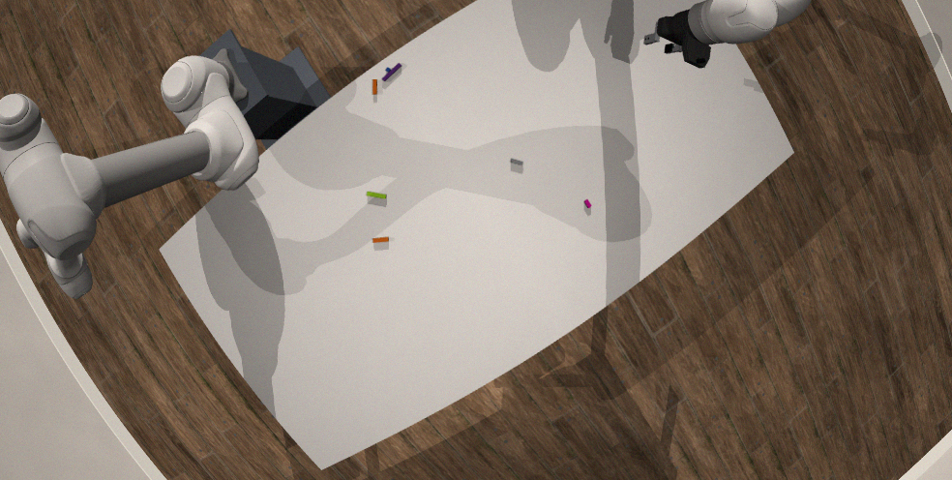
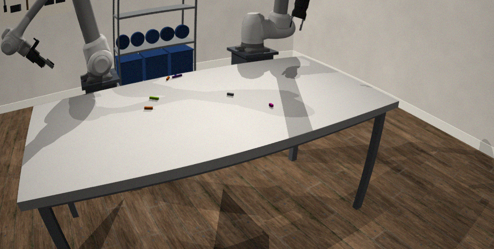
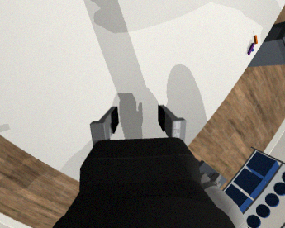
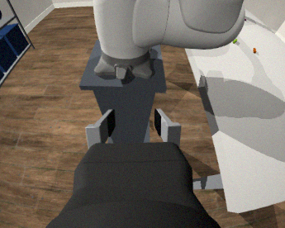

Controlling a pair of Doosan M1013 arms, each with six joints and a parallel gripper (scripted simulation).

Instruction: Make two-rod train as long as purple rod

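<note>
On the smooth, matte white tabletop, a slim purple rod lies by the edge, a stubby blue rod at its side and a squared orange rod near. Lime, orange, grey and magenta rods lie apart. Both the left jaws and right jaws, flat metal fingers with black pads, stand wide and empty.

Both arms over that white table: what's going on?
Neither is handling anything. The left gripper and right gripper are open and empty. The rods lie apart from any train: lime, grey and magenta sit separately. No purple-length train exists.
</note>
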